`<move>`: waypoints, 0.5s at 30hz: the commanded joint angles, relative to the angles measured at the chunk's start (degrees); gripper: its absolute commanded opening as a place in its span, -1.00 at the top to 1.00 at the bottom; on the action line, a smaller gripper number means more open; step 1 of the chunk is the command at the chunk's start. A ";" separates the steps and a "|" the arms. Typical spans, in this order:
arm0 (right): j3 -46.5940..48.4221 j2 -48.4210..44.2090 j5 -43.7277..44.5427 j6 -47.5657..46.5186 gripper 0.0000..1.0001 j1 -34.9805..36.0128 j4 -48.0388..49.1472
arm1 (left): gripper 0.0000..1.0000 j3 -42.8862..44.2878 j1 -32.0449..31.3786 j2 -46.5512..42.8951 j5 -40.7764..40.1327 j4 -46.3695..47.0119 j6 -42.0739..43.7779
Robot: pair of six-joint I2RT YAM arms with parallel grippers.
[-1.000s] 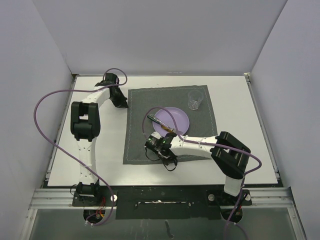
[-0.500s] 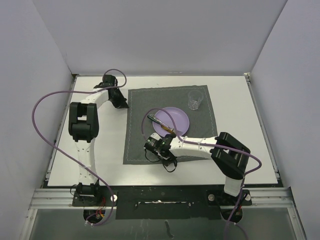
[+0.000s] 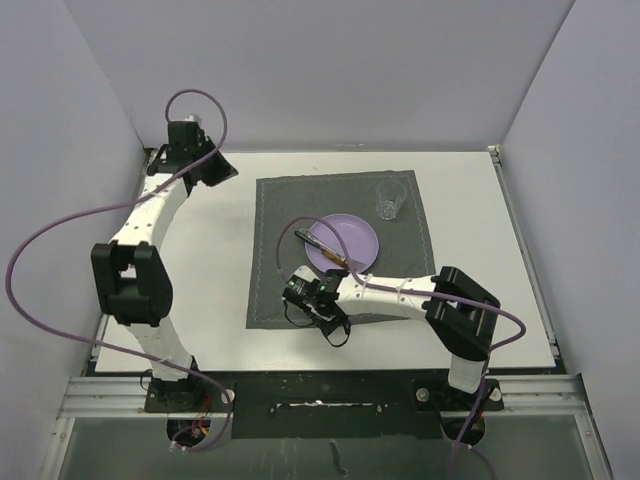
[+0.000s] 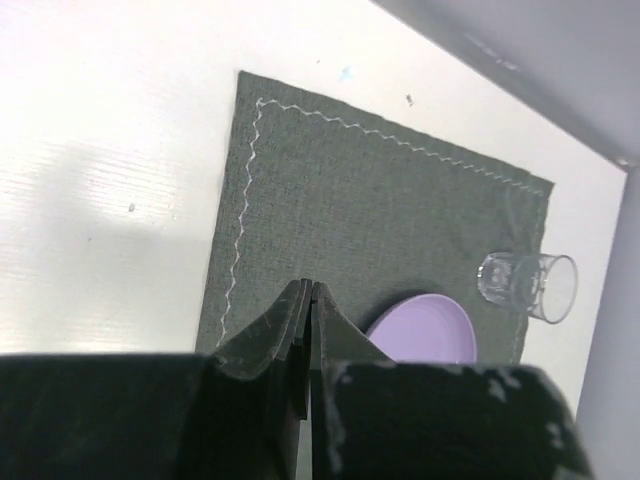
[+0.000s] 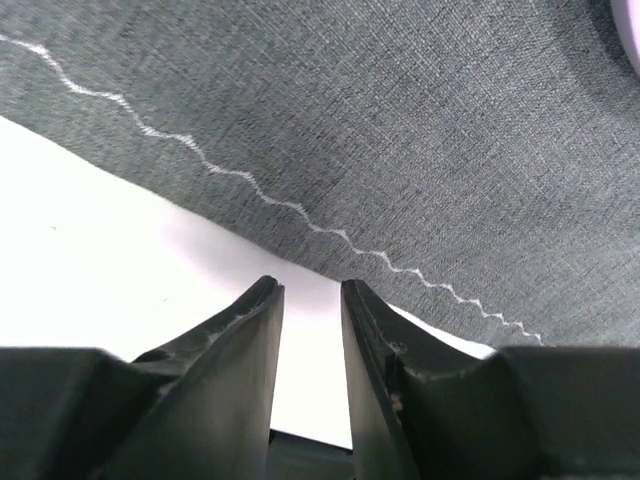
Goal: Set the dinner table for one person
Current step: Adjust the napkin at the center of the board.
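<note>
The dinner table (image 3: 200, 260) is a large white top. On it lies a dark grey stitched placemat (image 3: 400, 270) with a purple plate (image 3: 355, 235) and a clear glass (image 3: 389, 200). A slim dark utensil (image 3: 322, 246) lies across the plate's left side. My left gripper (image 3: 212, 170) is shut and empty, held high over the table's back left corner. Its wrist view shows its shut gripper (image 4: 308, 292) above the placemat (image 4: 380, 210), the plate (image 4: 425, 330) and the glass (image 4: 530, 287). My right gripper (image 3: 318, 305) is slightly open and empty. Its wrist view shows its gripper (image 5: 311, 292) at the placemat's stitched edge (image 5: 400, 150).
Grey walls enclose the table on three sides. A metal rail (image 3: 320, 385) runs along the front edge by the arm bases. A purple cable (image 3: 60, 240) loops wide off the left arm. White table (image 5: 120, 240) shows beside the right fingers.
My left arm has swung up and away from the placemat's far left corner to the table's back left corner. My right gripper has barely moved.
</note>
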 commanded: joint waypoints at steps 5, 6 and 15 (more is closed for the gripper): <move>11.91 -6.91 6.05 -1.14 -0.13 3.63 -7.22 | 0.93 -11.96 1.10 -23.74 2.16 4.94 -0.67; 13.75 -7.58 6.99 -2.01 -0.17 3.68 -8.32 | 0.89 -14.14 1.09 -26.46 2.65 5.09 -0.87; 24.45 -11.30 4.86 -12.82 -0.40 -7.56 -8.21 | 0.18 -35.03 -0.46 -47.24 3.24 2.93 -4.92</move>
